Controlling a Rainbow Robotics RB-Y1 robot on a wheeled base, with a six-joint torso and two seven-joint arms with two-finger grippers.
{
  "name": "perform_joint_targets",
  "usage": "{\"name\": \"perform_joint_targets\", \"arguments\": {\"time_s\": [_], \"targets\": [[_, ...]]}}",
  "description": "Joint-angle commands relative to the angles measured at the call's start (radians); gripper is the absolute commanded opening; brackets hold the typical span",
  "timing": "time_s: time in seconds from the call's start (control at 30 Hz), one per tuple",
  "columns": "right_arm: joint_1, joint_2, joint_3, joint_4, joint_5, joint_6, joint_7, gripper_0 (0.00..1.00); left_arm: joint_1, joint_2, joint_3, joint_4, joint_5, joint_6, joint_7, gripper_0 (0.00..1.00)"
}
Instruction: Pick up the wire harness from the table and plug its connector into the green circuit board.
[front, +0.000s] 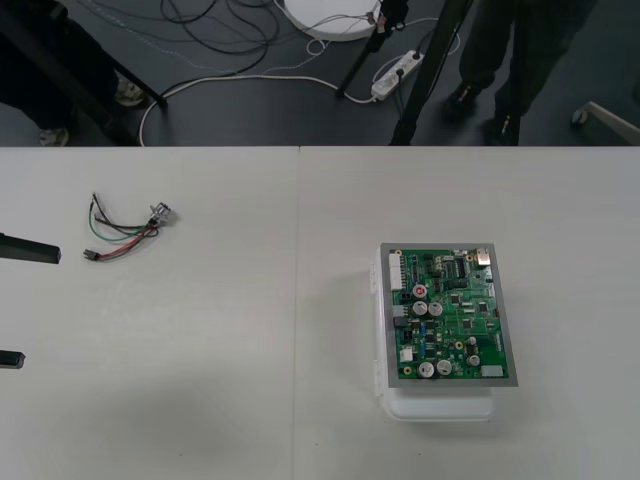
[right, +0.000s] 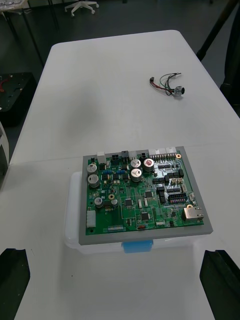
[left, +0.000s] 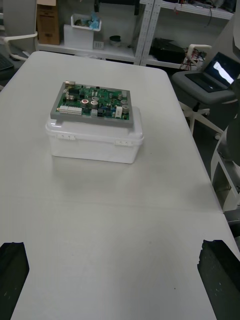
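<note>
The wire harness (front: 125, 232) lies loose on the table at the far left, its round metal socket (front: 160, 212) toward the back and its small black plug (front: 90, 257) toward the front. My left gripper (front: 15, 305) waits open at the table's left edge, just in front of the harness, with nothing between its fingers (front: 30, 250). The green circuit board (front: 450, 315) sits on its white base (front: 440, 405) right of centre. In the right wrist view my right gripper (right: 116, 252) stands open close to the board (right: 142, 195), and the harness (right: 167, 85) lies far beyond it.
In the left wrist view, bare table stretches between my left gripper (left: 116, 245) and the board (left: 92, 102) on its white base (left: 95, 140). A seam runs down the middle of the table (front: 298, 300). Cables and stands lie on the dark floor past the far edge.
</note>
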Motion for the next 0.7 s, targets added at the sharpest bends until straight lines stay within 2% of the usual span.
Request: {"name": "perform_joint_targets", "arguments": {"time_s": [0.03,0.7], "targets": [[0.019,-0.046,-0.040,-0.013,-0.013,-0.009,0.001,1.00,0.022,0.046,0.030,-0.021,0.009,-0.044,0.065,1.00],[0.019,-0.046,-0.040,-0.013,-0.013,-0.009,0.001,1.00,0.022,0.046,0.030,-0.021,0.009,-0.044,0.065,1.00]]}}
